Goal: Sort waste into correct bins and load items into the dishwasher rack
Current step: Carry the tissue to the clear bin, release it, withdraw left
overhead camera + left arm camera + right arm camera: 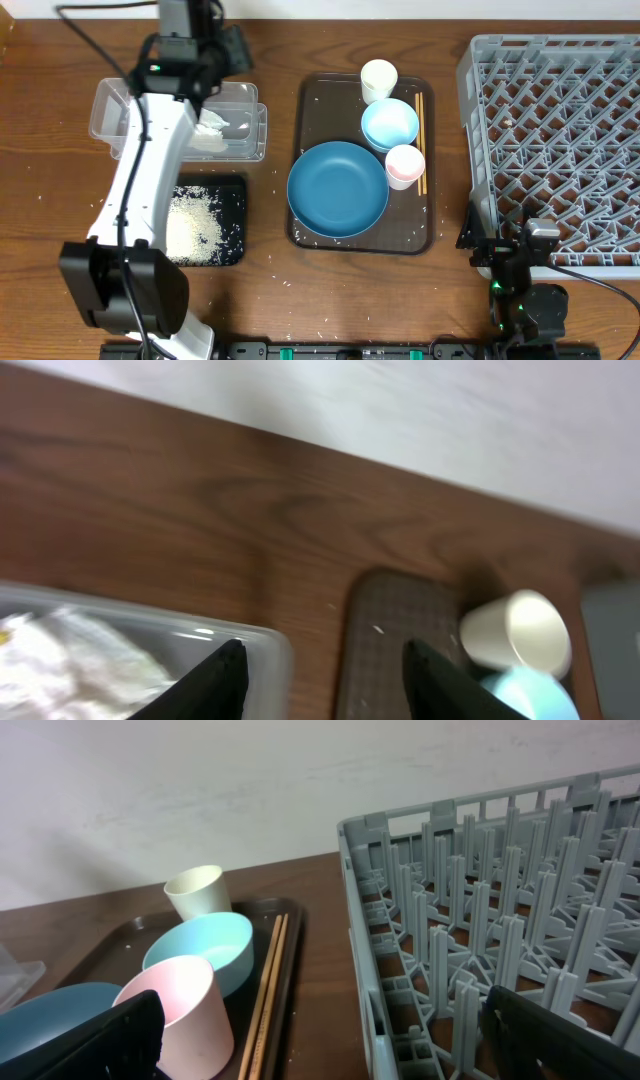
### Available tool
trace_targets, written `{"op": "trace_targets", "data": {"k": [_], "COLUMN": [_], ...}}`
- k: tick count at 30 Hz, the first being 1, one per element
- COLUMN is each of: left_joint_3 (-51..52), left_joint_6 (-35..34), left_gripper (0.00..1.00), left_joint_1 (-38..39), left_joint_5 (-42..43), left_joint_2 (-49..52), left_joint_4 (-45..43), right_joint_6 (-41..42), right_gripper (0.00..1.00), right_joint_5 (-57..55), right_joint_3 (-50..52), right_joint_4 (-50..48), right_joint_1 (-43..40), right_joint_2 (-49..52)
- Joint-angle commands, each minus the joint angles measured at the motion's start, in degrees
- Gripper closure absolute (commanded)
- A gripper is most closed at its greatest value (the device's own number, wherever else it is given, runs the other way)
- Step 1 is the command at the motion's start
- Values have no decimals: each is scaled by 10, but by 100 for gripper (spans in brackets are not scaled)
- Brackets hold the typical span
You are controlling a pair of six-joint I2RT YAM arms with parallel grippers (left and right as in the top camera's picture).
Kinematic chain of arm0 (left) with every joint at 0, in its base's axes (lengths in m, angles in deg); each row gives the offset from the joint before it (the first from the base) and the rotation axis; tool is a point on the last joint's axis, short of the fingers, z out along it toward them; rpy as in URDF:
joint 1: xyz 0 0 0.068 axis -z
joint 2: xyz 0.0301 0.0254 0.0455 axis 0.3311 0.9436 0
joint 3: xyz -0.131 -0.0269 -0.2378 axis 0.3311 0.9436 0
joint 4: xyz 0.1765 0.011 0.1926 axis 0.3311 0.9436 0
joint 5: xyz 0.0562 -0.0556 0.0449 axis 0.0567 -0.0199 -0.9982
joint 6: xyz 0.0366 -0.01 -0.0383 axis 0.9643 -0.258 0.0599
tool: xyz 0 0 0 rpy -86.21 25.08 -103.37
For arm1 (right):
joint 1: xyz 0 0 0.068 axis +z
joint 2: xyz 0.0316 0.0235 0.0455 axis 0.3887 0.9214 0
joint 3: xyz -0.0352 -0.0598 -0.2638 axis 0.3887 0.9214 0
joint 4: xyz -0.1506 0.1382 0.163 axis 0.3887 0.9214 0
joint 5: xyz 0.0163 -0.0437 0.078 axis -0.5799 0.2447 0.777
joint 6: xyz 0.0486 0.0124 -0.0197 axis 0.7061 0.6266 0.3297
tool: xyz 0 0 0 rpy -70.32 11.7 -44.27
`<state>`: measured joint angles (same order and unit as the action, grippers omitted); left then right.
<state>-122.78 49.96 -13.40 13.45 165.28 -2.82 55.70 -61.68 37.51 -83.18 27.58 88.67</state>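
My left gripper (228,52) is open and empty above the right end of the clear tub (110,110). In the left wrist view (325,655) its jaws straddle the tub's corner (265,650) and the brown tray's edge. Crumpled white tissue (210,130) (70,660) lies in the tub. Rice (193,220) lies in the black tray (235,190). The dark-blue dish (338,188), light-blue bowl (390,125), pink cup (404,165), white cup (379,78) and chopsticks (421,140) sit on the brown tray. My right gripper (503,240) (322,1020) is open and empty by the grey rack's (555,150) front-left corner. I see no snack wrapper.
The brown serving tray (315,100) sits mid-table between the bins and the rack. Loose rice grains are scattered inside the black tray. The right wrist view shows the pink cup (175,1010), bowl (200,950), chopsticks (268,990) and rack wall (365,920).
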Motion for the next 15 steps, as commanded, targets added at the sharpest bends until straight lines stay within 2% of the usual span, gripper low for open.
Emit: {"op": "trace_targets", "data": {"k": [1, 3, 7, 10, 13, 15], "left_joint_3": [-3, -3, -3, -3, -3, -3], "left_joint_6": [46, 45, 46, 40, -28, -72], "left_gripper": [32, 27, 23, 22, 20, 20], "left_joint_1": [20, 31, 40, 26, -13, -49], "left_joint_5": [19, 19, 11, -58, -126, -130], "left_joint_2": [17, 21, 23, 12, -10, -24], "left_joint_4": [-1, 2, 0, -1, -1, 0], "right_joint_6": [-8, -8, -8, -8, -8, -8], "right_gripper": [1, 1, 1, 1, 1, 1], "right_joint_5": [-3, -3, -3, -3, -3, -3], "right_joint_3": [2, 2, 2, 2, 2, 2], "right_joint_4": [1, 1, 1, 1, 1, 1], "right_joint_1": [-4, -4, -4, -4, -4, -4], "right_joint_2": [-3, -3, -3, -3, -3, -3]}}
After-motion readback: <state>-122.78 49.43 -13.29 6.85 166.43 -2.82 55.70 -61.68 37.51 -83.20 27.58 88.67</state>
